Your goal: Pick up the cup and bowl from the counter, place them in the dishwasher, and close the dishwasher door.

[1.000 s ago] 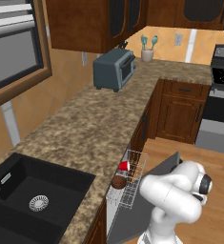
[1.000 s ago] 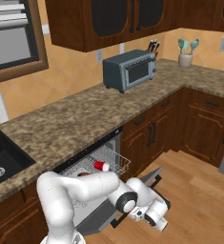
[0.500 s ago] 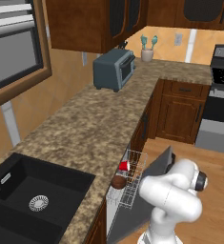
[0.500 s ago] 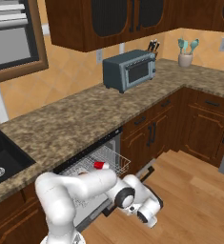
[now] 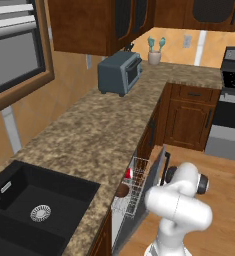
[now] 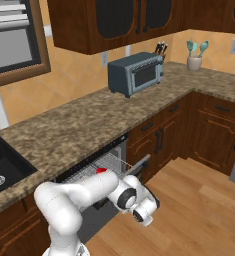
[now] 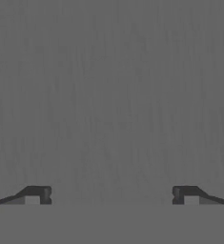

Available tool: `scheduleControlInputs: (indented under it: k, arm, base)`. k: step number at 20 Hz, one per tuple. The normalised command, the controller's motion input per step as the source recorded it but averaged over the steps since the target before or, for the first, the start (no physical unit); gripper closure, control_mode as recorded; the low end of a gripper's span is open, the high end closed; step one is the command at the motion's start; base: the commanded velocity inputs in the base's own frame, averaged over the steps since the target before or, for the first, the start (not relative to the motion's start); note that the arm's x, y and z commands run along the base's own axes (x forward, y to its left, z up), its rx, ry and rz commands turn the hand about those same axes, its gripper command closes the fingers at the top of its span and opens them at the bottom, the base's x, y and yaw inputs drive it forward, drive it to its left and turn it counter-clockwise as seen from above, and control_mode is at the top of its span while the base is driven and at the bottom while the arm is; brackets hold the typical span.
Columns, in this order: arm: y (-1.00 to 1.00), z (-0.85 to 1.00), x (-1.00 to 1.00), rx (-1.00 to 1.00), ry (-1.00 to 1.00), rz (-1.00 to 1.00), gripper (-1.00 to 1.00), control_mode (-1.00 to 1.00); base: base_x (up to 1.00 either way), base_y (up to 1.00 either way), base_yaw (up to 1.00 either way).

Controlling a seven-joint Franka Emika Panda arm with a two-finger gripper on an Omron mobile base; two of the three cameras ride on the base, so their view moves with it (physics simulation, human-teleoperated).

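the pincer (image 7: 111,195) gapes wide and empty against the flat dark grey dishwasher door (image 7: 111,95); small red plastic cup (image 5: 128,173) in the white wire rack (image 5: 134,187) at nine o'clock of the arm.

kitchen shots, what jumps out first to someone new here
The dishwasher door stands about half open under the counter, with the white arm pressed against its grey front. Behind it the wire rack holds the red cup and brown bowl. A grey toaster sits farther along the counter.

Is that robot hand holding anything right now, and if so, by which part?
Nothing is held. The gripper has its fingers spread wide with only the dishwasher door's flat grey panel in front of them. The cup sits in the dishwasher rack.
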Motion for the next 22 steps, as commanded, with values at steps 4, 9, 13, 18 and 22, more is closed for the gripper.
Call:
scheduleControlInputs:
  k: [4,9,13,18,22]
  arm:
    - [1.0,0.0,0.78,0.0,0.0,0.0,-1.0,-1.0]
    - [1.0,0.0,0.79,0.0,0.05,0.0,-1.0,-1.0]
    - [1.0,-0.1,0.74,0.0,0.09,0.0,-1.0,-1.0]
    - [0.99,-0.22,0.71,0.0,0.12,0.0,-1.0,-1.0]
    - [0.92,-0.31,0.66,-0.02,0.16,0.0,-1.0,-1.0]
  base:
    - [0.0,0.0,0.0]
    - [0.0,0.0,0.0]
    - [0.0,0.0,0.0]
    - [0.0,0.0,0.0]
    - [0.0,0.0,0.0]
